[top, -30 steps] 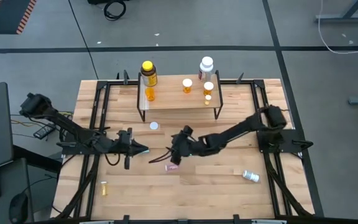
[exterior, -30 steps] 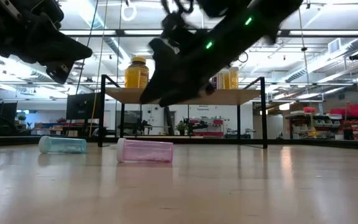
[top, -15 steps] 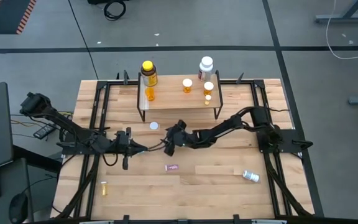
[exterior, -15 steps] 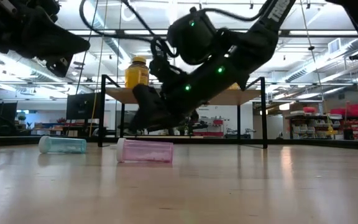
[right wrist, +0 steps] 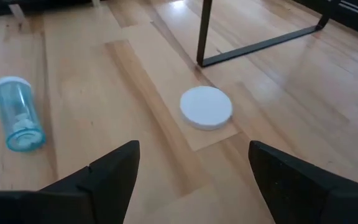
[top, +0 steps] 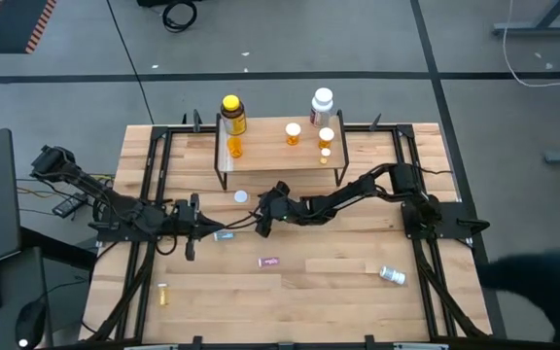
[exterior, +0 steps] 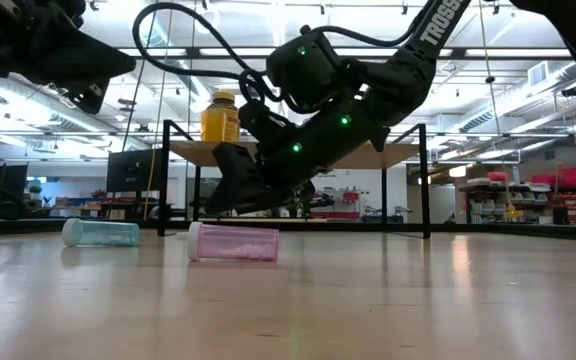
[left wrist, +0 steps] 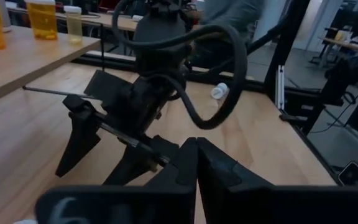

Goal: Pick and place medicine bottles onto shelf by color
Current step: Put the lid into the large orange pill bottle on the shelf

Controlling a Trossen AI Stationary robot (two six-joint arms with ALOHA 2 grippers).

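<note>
The letters "TROSS" are seen in white on the right arm [exterior: 438,25] (the rest is cut off).

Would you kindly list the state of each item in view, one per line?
Left gripper: jaws shut, empty.
Right gripper: jaws open, empty, beside the white cap.
Teal vial: lying on its side.
Pink vial: lying on its side.
Big yellow bottle: upright on the shelf.
Big white bottle: upright on the shelf.

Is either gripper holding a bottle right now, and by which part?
No. The right gripper is open and empty above the table; the left gripper is shut with nothing between its fingers.
</note>
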